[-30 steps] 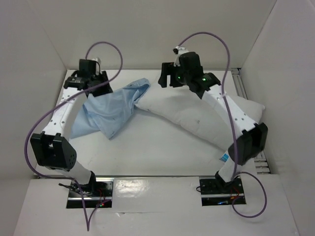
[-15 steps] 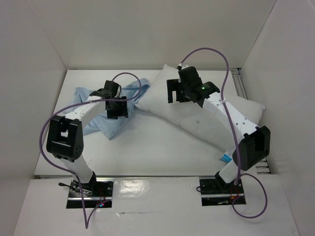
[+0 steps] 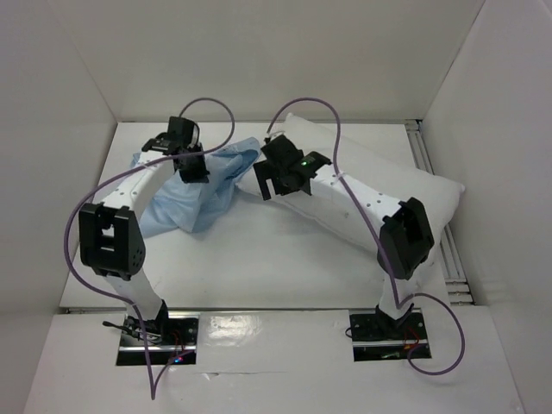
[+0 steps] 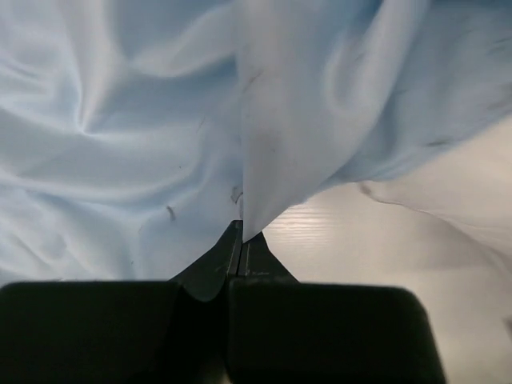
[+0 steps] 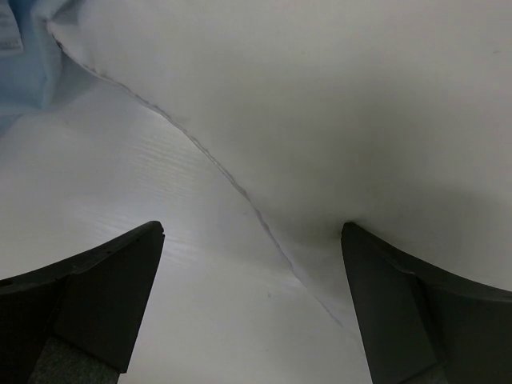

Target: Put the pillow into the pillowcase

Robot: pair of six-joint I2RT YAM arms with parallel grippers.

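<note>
The plump white pillow lies slantwise across the right half of the table. The light blue pillowcase is crumpled at the left, its edge touching the pillow's left end. My left gripper sits over the pillowcase's far part. In the left wrist view it is shut on a fold of the pillowcase that rises from between the fingertips. My right gripper hovers at the pillow's left end, open wide. Its right finger hovers over the pillow beside the seam; the left finger is over bare table.
White walls enclose the table on the left, back and right. A metal rail runs along the right edge. Purple cables loop above both arms. A corner of the pillowcase shows at the top left of the right wrist view.
My left gripper has come down and closed on the pillowcase. My right gripper, still open, has dropped leftward to the pillow's left end.
</note>
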